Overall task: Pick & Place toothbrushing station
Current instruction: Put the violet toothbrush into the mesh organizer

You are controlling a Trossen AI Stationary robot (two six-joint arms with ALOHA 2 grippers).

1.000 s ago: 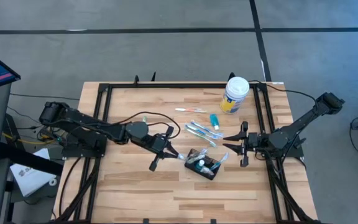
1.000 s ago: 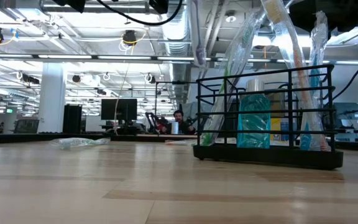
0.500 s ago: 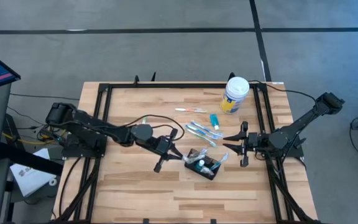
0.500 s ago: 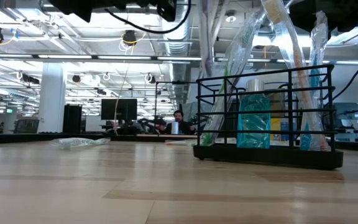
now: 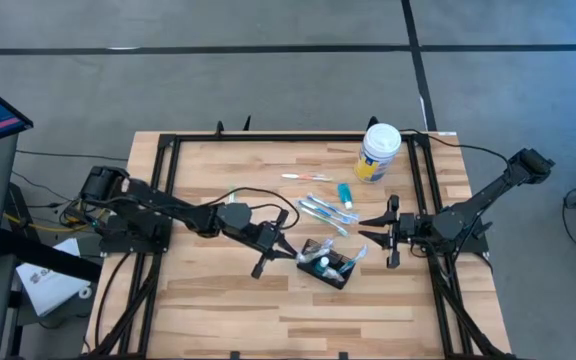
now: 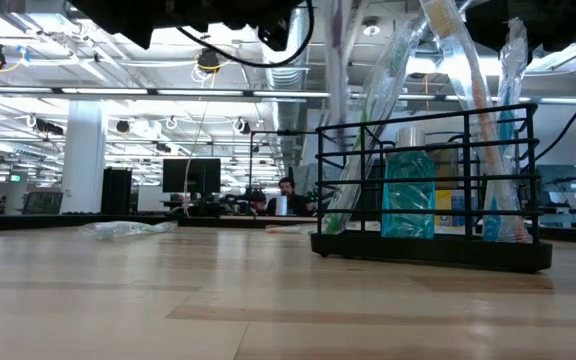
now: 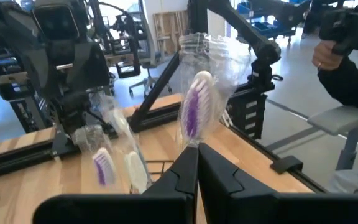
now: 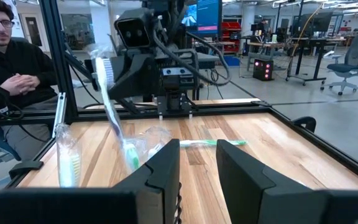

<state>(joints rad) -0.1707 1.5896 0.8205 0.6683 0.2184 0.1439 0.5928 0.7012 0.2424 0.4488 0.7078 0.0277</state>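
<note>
Our left gripper (image 5: 284, 250) is clamped on a wrapped toothbrush with purple bristles (image 7: 192, 115), which stands upright in its clear sleeve between the closed fingers. We hold it near the head, probably so the head stays up and the handle can drop into a slot. It sits just left of the toothbrushing station (image 5: 328, 266), the black wire holder near the middle of the table (image 5: 218, 310), slightly right of centre.

From table height the holder (image 6: 428, 185) already carries several wrapped brushes leaning outward and a small blue bottle (image 6: 408, 192) standing inside it.

Our right gripper (image 5: 381, 231) waits just right of the holder with its fingers apart and nothing between them, presumably kept clear of the left arm's approach.

More wrapped brushes (image 5: 326, 211) lie flat just beyond the holder, and a white-lidded tub (image 5: 379, 151) stands at the far right.
</note>
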